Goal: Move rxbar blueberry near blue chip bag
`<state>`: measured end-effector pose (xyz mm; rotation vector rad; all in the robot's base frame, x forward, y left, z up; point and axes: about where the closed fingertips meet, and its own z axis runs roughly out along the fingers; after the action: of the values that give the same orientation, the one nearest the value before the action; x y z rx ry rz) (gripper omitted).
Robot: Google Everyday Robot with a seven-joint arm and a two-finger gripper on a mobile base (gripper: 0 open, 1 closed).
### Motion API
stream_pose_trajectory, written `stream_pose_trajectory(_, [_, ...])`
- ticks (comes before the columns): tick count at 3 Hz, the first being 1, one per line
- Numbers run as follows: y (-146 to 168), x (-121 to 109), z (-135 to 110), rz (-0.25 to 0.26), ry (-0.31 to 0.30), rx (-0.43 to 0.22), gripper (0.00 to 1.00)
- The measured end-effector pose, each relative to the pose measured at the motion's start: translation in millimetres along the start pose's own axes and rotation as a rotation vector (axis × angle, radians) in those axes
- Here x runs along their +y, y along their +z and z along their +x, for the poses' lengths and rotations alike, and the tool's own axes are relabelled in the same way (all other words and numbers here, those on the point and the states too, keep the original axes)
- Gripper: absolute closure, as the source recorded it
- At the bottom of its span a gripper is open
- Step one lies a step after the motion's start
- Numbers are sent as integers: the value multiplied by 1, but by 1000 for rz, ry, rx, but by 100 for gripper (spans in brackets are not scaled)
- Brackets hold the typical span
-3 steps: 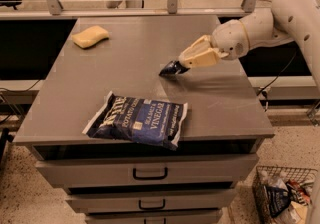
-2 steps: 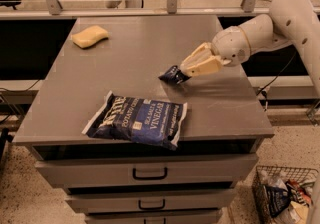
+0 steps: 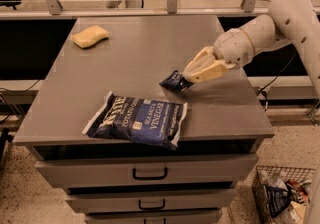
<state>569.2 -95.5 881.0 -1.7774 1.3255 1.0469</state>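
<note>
We noted the white arm extended from the right, elbow bent, forearm angled down. Its beige gripper (image 3: 186,76) was opening to let go of the small crinkled navy rxbar blueberry wrapper (image 3: 173,81), near but apart from the large dark blue chip bag (image 3: 137,120) on the grey metal table (image 3: 150,43). A yellow sponge (image 3: 90,36) sat at the far-left corner.

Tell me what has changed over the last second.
The gripper, now opening on the rxbar blueberry, has carried it a little toward the front edge of the table, closer to the blue chip bag. The wrapper is being let go. The blue chip bag and the yellow sponge lie where they were.
</note>
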Motion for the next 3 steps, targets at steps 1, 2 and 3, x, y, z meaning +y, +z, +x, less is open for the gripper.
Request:
stream_pose_trajectory(1, [10, 5, -12, -28, -31, -51, 36])
stream_pose_trajectory(2, [31, 11, -22, -60, -36, -127, 12])
stream_pose_trajectory(3, [46, 17, -27, -95, -35, -166, 0])
